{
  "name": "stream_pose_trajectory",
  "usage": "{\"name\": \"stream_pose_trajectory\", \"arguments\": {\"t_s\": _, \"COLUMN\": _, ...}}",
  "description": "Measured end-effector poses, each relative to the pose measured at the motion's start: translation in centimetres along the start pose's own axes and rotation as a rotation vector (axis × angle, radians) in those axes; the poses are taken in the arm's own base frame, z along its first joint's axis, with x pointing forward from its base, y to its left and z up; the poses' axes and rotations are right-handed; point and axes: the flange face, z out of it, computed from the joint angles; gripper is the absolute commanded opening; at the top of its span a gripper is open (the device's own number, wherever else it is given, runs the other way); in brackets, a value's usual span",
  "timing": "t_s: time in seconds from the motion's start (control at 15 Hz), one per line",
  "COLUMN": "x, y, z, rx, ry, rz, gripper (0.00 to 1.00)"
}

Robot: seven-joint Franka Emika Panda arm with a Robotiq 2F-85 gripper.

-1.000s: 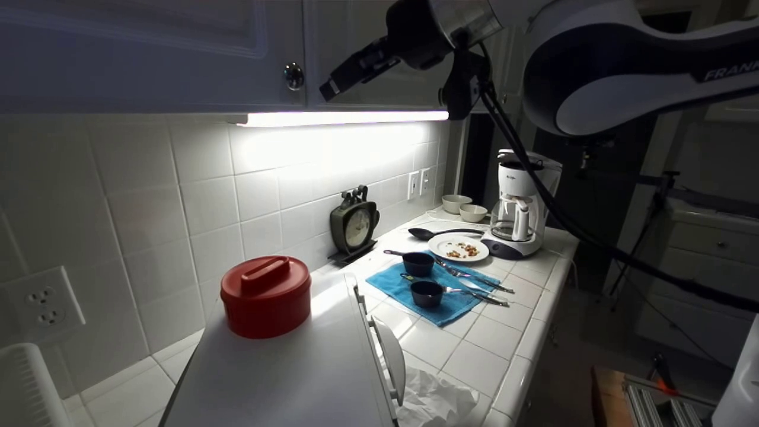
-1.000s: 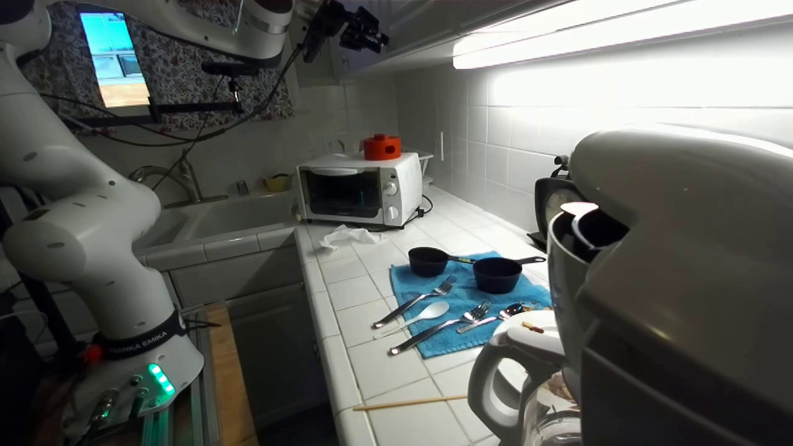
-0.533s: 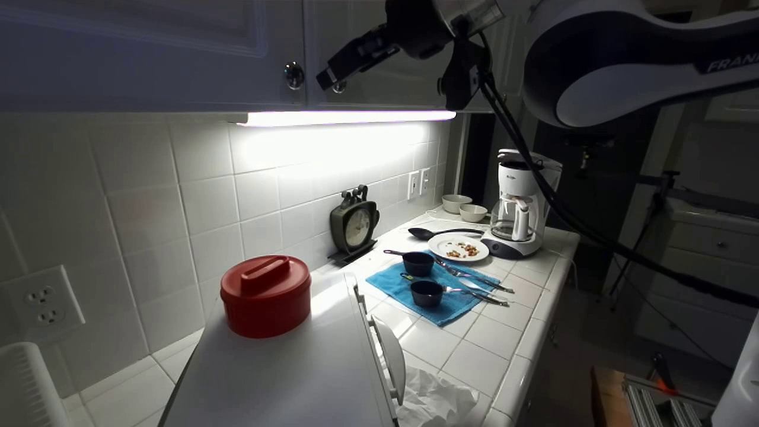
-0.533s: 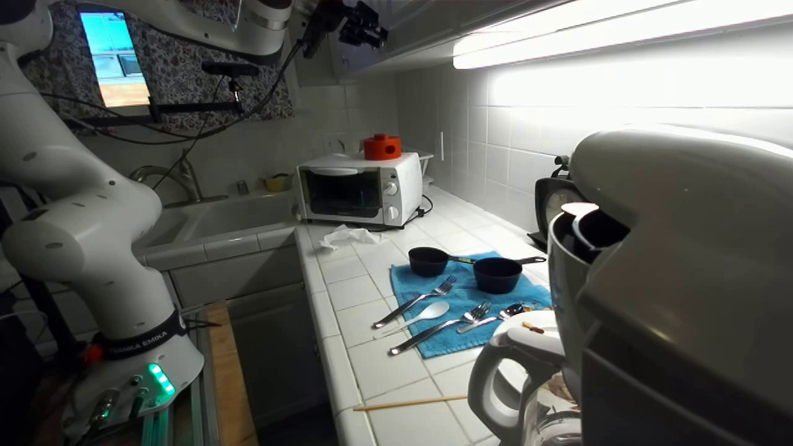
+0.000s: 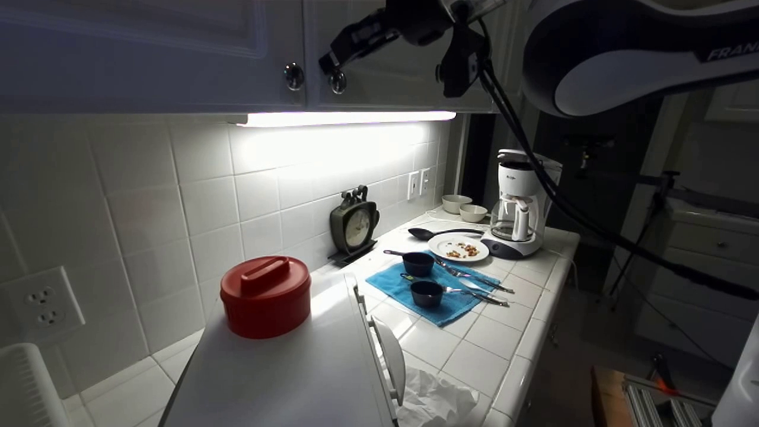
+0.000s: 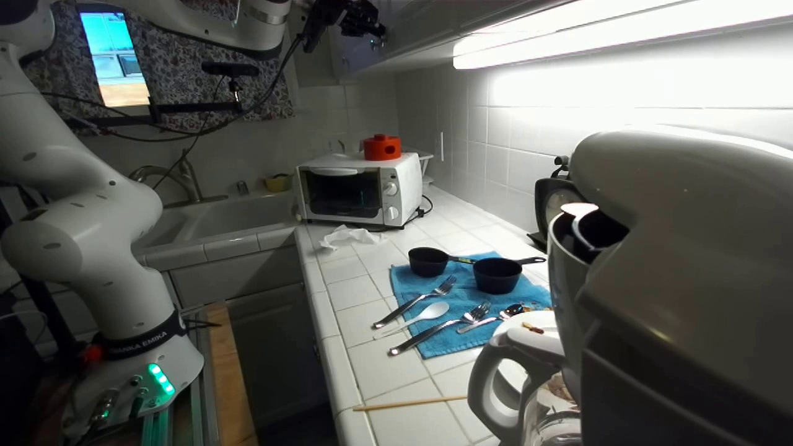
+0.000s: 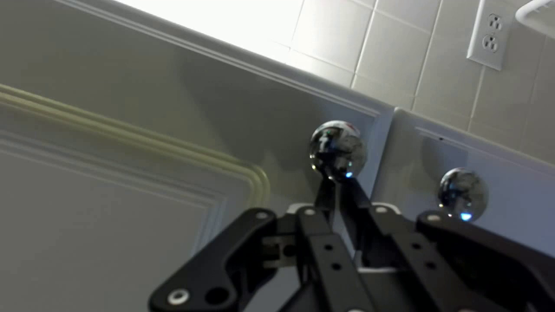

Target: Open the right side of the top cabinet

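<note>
The top cabinet's right side, a white panelled door (image 5: 391, 92), is shut in an exterior view; it also shows in the wrist view (image 7: 99, 199). Its round silver knob (image 5: 338, 82) sits at its lower left, and also shows in the wrist view (image 7: 338, 147). My gripper (image 5: 326, 63) is just above and in front of this knob. In the wrist view my gripper (image 7: 339, 185) has its fingers close together with a thin gap, tips at the knob's edge; nothing is visible between them. Contact cannot be told. The twin door (image 5: 148, 59) is shut, with its own knob (image 5: 293, 76).
A lit lamp (image 5: 350, 118) runs under the cabinet. Below stand a toaster oven (image 6: 359, 186) with a red container (image 5: 267, 296), a scale (image 5: 356, 225), a blue towel (image 5: 385, 283) with black cups, and a coffee maker (image 5: 516, 201). A cable (image 5: 563, 207) hangs from the arm.
My gripper has risen along the right door. Its knob, hidden behind the fingers a second ago, now shows below the fingertips. The doors have not moved.
</note>
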Motion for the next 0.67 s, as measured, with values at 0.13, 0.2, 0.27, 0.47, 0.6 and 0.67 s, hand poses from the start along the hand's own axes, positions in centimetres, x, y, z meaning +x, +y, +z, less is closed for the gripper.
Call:
{"name": "stream_pose_trajectory", "arguments": {"t_s": 0.13, "x": 0.0, "y": -0.3, "z": -0.1, "rx": 0.000, "ry": -0.003, "rz": -0.003, "gripper": 0.32}}
{"name": "stream_pose_trajectory", "arguments": {"t_s": 0.2, "x": 0.1, "y": -0.4, "z": -0.1, "rx": 0.000, "ry": -0.005, "rz": -0.004, "gripper": 0.36}}
{"name": "stream_pose_trajectory", "arguments": {"t_s": 0.27, "x": 0.1, "y": -0.6, "z": -0.2, "rx": 0.003, "ry": -0.006, "rz": -0.007, "gripper": 0.44}}
{"name": "stream_pose_trajectory", "arguments": {"t_s": 0.47, "x": 0.0, "y": -1.2, "z": -0.2, "rx": 0.012, "ry": -0.006, "rz": -0.013, "gripper": 0.64}}
{"name": "stream_pose_trajectory", "arguments": {"t_s": 0.6, "x": 0.0, "y": -1.4, "z": -0.1, "rx": 0.015, "ry": -0.007, "rz": -0.015, "gripper": 0.78}}
{"name": "stream_pose_trajectory", "arguments": {"t_s": 0.67, "x": -0.1, "y": -1.5, "z": -0.1, "rx": 0.016, "ry": -0.009, "rz": -0.015, "gripper": 0.85}}
